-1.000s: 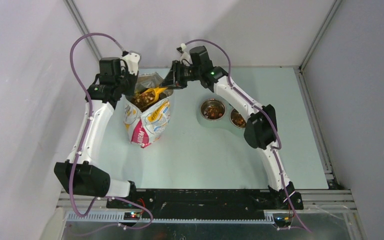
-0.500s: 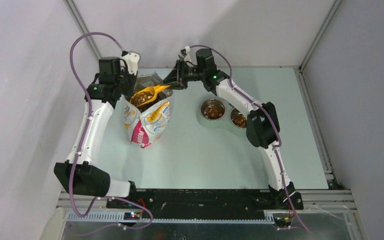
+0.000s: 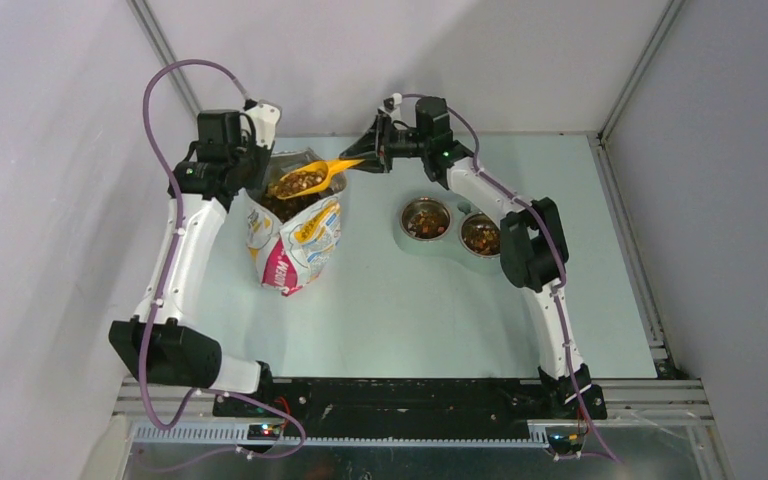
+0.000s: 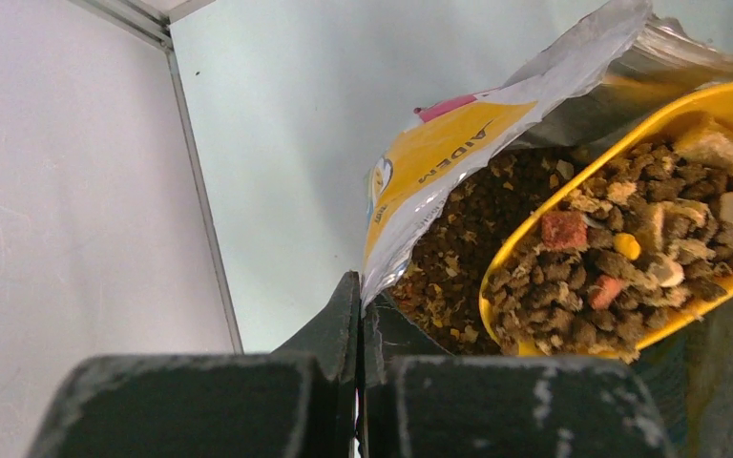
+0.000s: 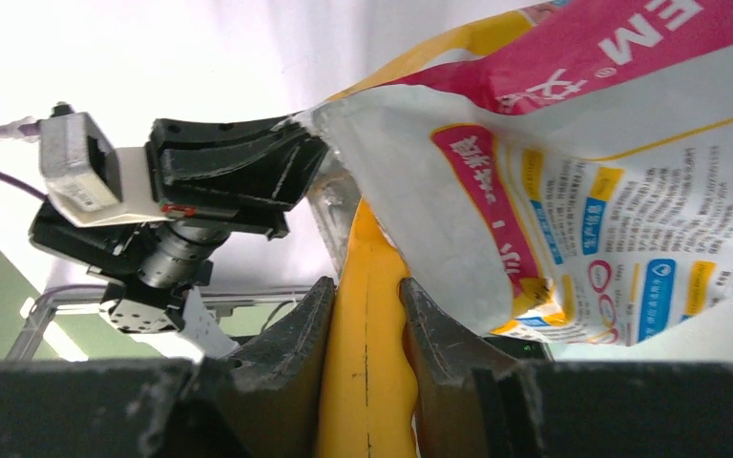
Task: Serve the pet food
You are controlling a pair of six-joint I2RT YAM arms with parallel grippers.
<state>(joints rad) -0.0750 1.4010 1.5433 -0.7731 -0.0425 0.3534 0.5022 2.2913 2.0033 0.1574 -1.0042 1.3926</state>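
Jaws of the right gripper (image 5: 366, 310) pinch the handle of the yellow scoop (image 3: 312, 178); jaws of the left gripper (image 4: 359, 301) are pressed together on the rim of the foil bag (image 3: 295, 245); pet food (image 4: 616, 262) heaps the scoop over the bag's open mouth, upper left of centre in the top view; more lies inside the bag and in two steel bowls (image 3: 404, 218) right of centre.

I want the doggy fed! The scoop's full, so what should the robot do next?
Probably swing the right gripper sideways, keeping the scoop level, toward the bowls. The scoop is heaped with kibble and sits above the bag, whose edge the left gripper pinches.
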